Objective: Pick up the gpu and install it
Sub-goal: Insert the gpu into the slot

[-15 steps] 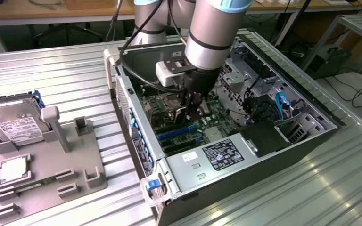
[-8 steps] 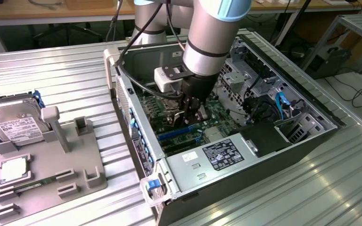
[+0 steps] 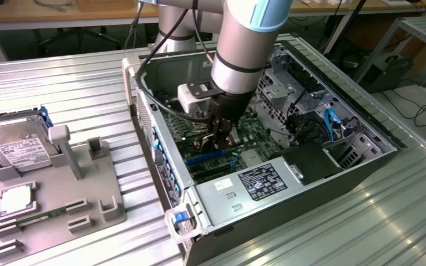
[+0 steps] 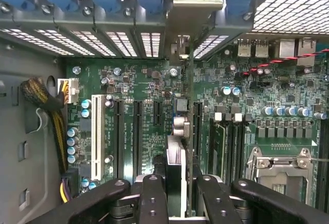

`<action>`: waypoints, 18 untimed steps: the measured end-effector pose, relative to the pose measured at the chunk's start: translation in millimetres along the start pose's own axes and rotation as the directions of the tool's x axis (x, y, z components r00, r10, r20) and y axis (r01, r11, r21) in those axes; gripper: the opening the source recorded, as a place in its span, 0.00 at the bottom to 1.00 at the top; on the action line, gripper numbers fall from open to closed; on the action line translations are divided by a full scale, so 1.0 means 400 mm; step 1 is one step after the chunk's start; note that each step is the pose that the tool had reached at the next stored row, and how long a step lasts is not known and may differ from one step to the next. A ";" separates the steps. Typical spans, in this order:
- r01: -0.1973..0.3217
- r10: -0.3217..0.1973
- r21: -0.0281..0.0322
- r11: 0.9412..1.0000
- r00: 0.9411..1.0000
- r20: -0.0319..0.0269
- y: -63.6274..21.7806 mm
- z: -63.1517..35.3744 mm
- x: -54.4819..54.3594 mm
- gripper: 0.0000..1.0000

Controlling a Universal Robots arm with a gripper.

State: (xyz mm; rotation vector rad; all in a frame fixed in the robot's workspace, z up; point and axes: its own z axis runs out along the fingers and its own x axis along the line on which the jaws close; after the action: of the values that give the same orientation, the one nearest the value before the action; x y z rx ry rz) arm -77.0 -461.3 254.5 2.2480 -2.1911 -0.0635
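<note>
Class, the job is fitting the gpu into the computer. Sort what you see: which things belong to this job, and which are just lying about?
Belongs to the job:
- gpu, seen edge-on, gripped in the pincer
- motherboard with its slots
- computer case, lying open

Just lying about:
- hard drive on the table
- grey fixture tray

A ribbed metal worktop (image 3: pixel 72 83) carries everything. An open computer case (image 3: pixel 361 138) lies on its side on it, toward the exterior view's right. A grey fixture tray (image 3: pixel 102 183) rests on the worktop at the exterior view's left, just beside the case, with a silver hard drive (image 3: pixel 13 144) with a white label at its far corner.
</note>
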 end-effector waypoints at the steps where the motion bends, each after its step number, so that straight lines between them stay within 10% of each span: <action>1: 0.000 0.000 0.000 1.000 1.000 0.000 0.000 0.006 0.000 0.28; 18: 0.000 0.000 -0.002 1.000 1.000 0.000 0.001 0.023 0.002 0.28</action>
State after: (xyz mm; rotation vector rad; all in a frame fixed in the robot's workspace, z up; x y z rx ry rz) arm -77.7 -462.0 245.1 2.2472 -2.1904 -0.0653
